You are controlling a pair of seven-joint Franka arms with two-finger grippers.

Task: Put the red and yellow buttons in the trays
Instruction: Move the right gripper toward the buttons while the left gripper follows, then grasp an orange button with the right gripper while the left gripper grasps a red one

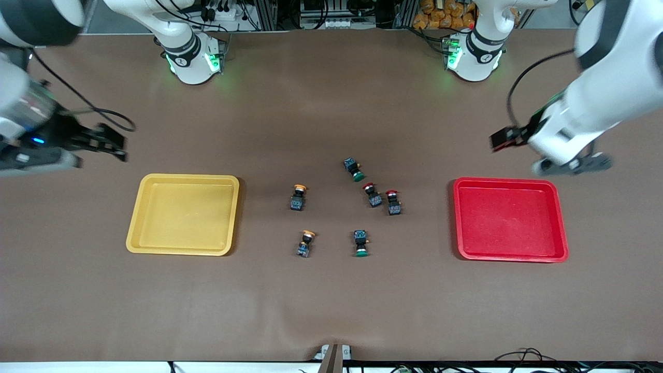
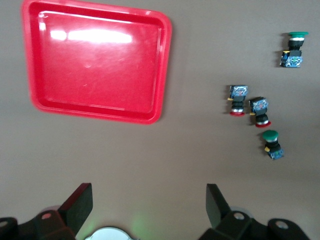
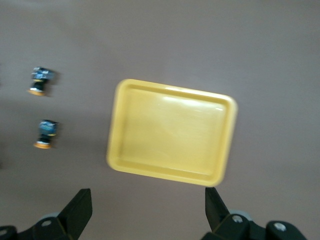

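Buttons: red pair (image 1: 382,196) and yellow pair (image 1: 301,220) mid-table between empty trays (image 1: 184,180), none sorted.
Left gripper (image 2: 150,200): jaws apart, above table by red tray (image 1: 510,182).
Right gripper (image 3: 145,202): jaws apart, beside yellow tray.
Plan: I'd descend squarely on one cap, skipping green ones (image 1: 357,173).

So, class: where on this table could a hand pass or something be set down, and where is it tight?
Both the yellow tray and the red tray are bare inside. Bare table lies between each tray and the cluster, and from the cluster to the front camera. Tightest: the two red buttons and the green button just above.
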